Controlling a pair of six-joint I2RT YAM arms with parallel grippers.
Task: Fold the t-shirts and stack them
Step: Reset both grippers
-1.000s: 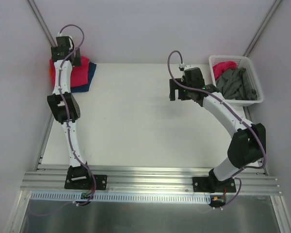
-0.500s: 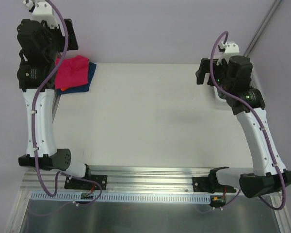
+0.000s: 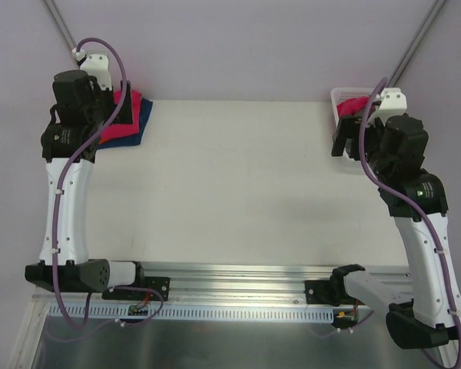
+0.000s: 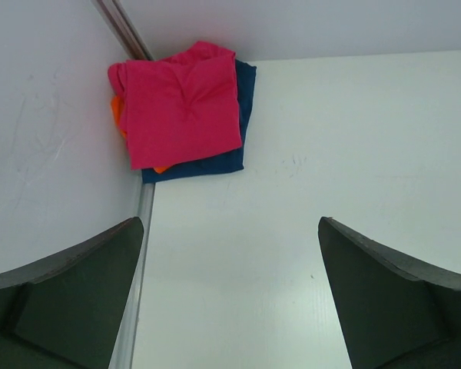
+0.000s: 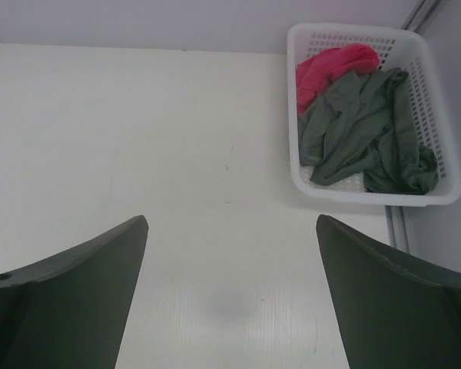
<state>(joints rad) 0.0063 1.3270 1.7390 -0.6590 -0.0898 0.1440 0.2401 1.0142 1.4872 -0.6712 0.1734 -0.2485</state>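
Both arms have pulled back and risen since a second ago, when the left one reached over the folded stack and the right one hung near the basket.

That stack lies in the far left corner of the surface (image 3: pixel 238 177): a pink shirt (image 4: pixel 180 104) on top, an orange shirt (image 4: pixel 117 115) peeking out at its left edge, and a dark blue shirt (image 4: pixel 244 92) underneath, showing along the right and near sides. At the far right corner stands a white basket (image 5: pixel 353 196). In it a crumpled grey shirt (image 5: pixel 361 127) fills most of the space, and a second pink shirt (image 5: pixel 330 65) is bunched at the far end.

The left end effector (image 4: pixel 229 223) is spread wide and grips nothing; the stack lies beyond it and a little to its left, well apart. The right end effector (image 5: pixel 230 219) is likewise spread wide with nothing in it; the basket lies ahead to its right, untouched.
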